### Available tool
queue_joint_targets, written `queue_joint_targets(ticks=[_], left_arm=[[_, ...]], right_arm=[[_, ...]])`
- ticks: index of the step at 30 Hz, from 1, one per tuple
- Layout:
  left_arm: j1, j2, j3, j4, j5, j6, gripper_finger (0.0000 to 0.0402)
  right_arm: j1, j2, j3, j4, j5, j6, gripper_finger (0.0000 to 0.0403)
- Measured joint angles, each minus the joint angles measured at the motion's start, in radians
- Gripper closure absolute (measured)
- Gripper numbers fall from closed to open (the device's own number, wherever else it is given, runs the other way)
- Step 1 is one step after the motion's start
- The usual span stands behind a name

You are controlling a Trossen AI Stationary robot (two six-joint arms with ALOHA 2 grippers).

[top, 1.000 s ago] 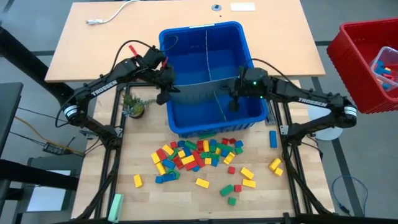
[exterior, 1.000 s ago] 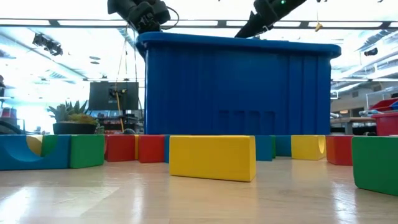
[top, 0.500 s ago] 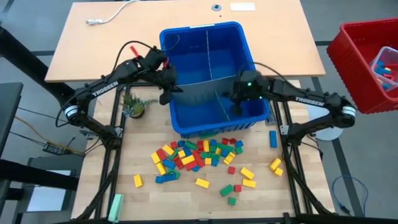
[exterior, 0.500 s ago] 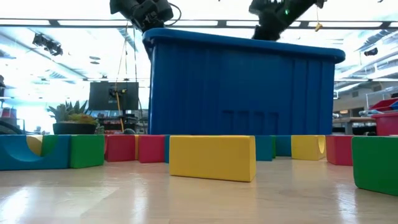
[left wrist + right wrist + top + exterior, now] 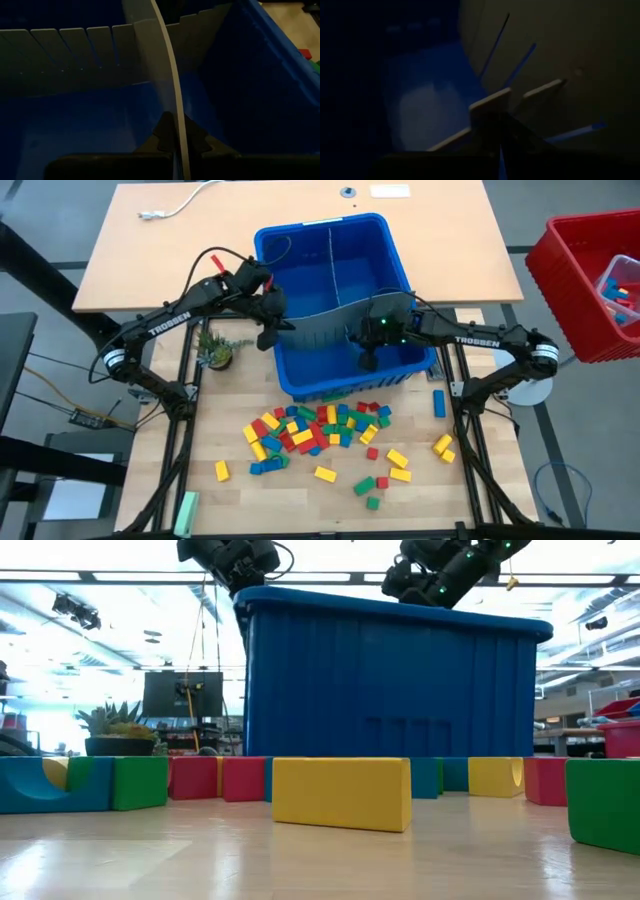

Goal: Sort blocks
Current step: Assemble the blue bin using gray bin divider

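Scattered on the table in front of the blue bin (image 5: 300, 385), the blocks (image 5: 315, 430) are left untouched. Left gripper (image 5: 268, 330) is clamped on a grey divider (image 5: 320, 328) inside; right gripper (image 5: 368, 360) is pinched on a divider too. Small plant (image 5: 215, 350) sits nearby.

My left gripper (image 5: 268, 332) sits at the bin's (image 5: 330, 232) left wall, on a divider panel (image 5: 320, 326). My right gripper (image 5: 368, 358) is inside the bin's near right part. The blocks (image 5: 318, 428) lie scattered nearer, before the bin.
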Motion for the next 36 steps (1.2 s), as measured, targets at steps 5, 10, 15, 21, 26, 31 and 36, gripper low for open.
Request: queue_joint_targets(ticks=[5, 10, 15, 21, 26, 31, 36], left_arm=[[-0.002, 0.001, 0.0, -0.002, 0.006, 0.001, 0.0389], [-0.004, 0.003, 0.0, -0.003, 0.067, -0.003, 0.0389], [-0.015, 0.004, -0.001, -0.005, 0.003, -0.009, 0.0389], [-0.015, -0.003, 0.001, 0.02, -0.118, 0.003, 0.0389], [-0.024, -0.001, 0.001, 0.05, -0.166, 0.014, 0.0389], [-0.043, 0.001, 0.001, 0.045, -0.181, 0.062, 0.0389], [-0.045, 0.002, 0.002, 0.043, -0.182, 0.067, 0.0389]], right_arm=[[-0.002, 0.0, 0.0, -0.005, 0.007, 0.013, 0.0401], [-0.003, -0.024, 0.0, -0.002, 0.031, 0.032, 0.0401], [-0.004, -0.089, -0.001, 0.006, 0.046, 0.071, 0.0401], [-0.004, -0.166, 0.0, -0.013, 0.041, 0.101, 0.0401], [-0.006, -0.218, 0.0, 0.006, 0.056, 0.101, 0.0402], [-0.006, -0.249, 0.034, 0.055, 0.057, 0.096, 0.0402], [-0.026, -0.237, 0.13, 0.042, 0.073, 0.063, 0.0402]])
